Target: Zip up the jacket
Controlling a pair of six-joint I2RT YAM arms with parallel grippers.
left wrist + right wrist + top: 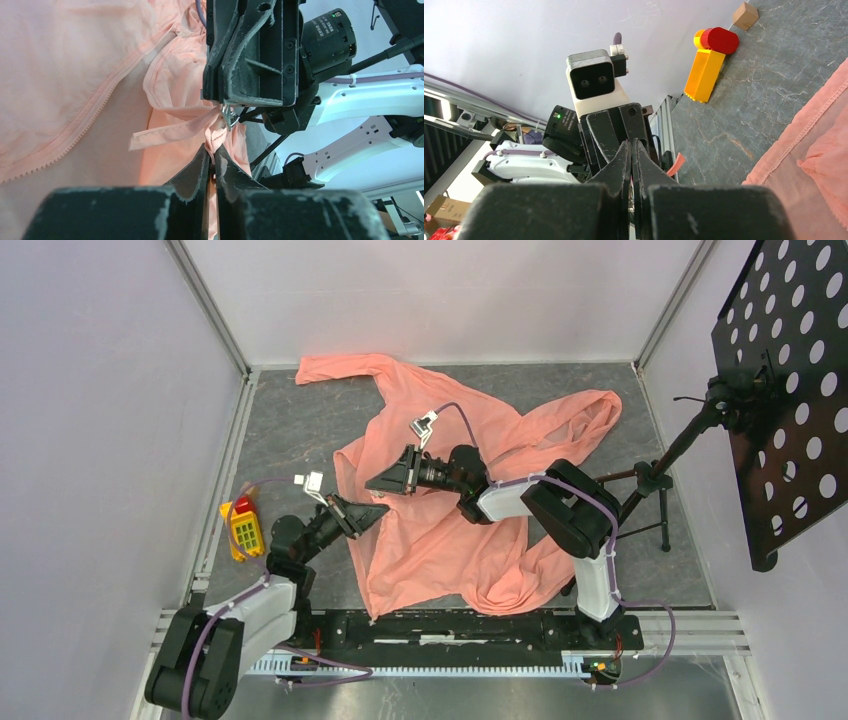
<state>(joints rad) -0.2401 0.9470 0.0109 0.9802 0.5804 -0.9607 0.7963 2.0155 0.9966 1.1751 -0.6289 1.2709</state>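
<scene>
The salmon-pink jacket [440, 540] lies crumpled on the grey table, one sleeve reaching to the far left. Its open zipper teeth [85, 130] run diagonally in the left wrist view. My left gripper [378, 510] is shut on a fold of the jacket's front edge [214, 150]. My right gripper [372, 483] faces it, tip to tip, shut on the small metal zipper pull [228, 117]. In the right wrist view the right gripper [631, 145] is shut, with the left gripper [611, 130] directly behind it; the jacket [819, 165] fills the lower right.
A yellow and red toy [243, 527] lies at the table's left edge, also in the right wrist view [709, 65], with a small wooden block [745, 16] beyond it. A black perforated board [790, 390] on a stand [650, 485] is at the right. Walls enclose the table.
</scene>
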